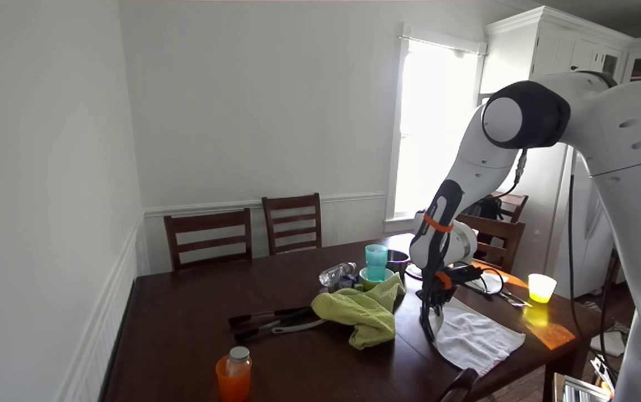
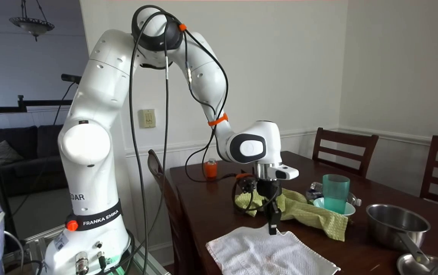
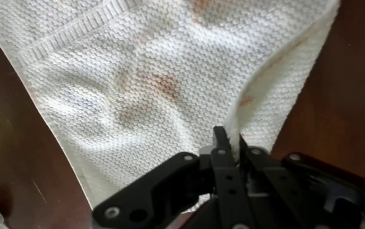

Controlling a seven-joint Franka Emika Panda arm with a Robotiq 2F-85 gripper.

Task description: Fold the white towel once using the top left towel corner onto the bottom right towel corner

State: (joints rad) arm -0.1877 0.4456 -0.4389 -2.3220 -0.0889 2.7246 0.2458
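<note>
The white towel (image 1: pixel 479 340) lies on the dark table, wrinkled and spread out; it also shows in an exterior view (image 2: pixel 264 254), cut off by the lower edge. In the wrist view the towel (image 3: pixel 169 73) has reddish-brown stains, and its right edge is lifted, with the underside showing. My gripper (image 3: pixel 231 140) is shut on a lifted part of that edge, with cloth pinched between the fingertips. The gripper (image 1: pixel 431 329) points down at the towel's far side and also shows in an exterior view (image 2: pixel 273 228). Whether the pinched part is an exact corner is hidden by the fingers.
A green cloth (image 1: pixel 359 315) lies beside the towel, over dark-handled utensils (image 1: pixel 276 321). A teal cup (image 2: pixel 335 193) stands in a bowl behind it. A steel pot (image 2: pixel 396 225), a yellow cup (image 1: pixel 541 287) and an orange cup (image 1: pixel 234 381) also stand on the table. Chairs surround it.
</note>
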